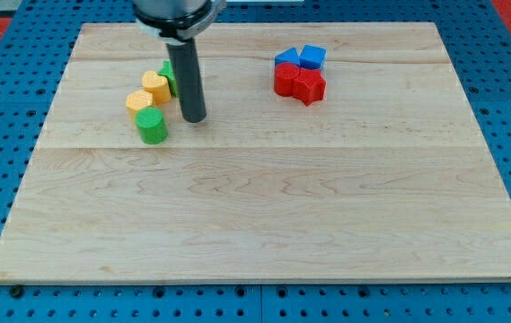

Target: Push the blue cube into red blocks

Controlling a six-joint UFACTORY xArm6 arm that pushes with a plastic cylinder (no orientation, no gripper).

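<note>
The worktop (264, 206) was pale wood with fine grain lines. On it were two blue blocks (301, 57), two red blocks (298, 82), two yellow blocks (147, 92) and two green blocks (152, 126). The rod (188, 81) was dark grey.

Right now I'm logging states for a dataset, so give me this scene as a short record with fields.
surface: wooden board on blue pegboard
my tip: at the view's upper left, just right of the green cylinder
near tip: two yellow blocks, another green block partly behind the rod
blue cube: touching the red blocks
other blue block: left of the cube
task state: looks done
</note>
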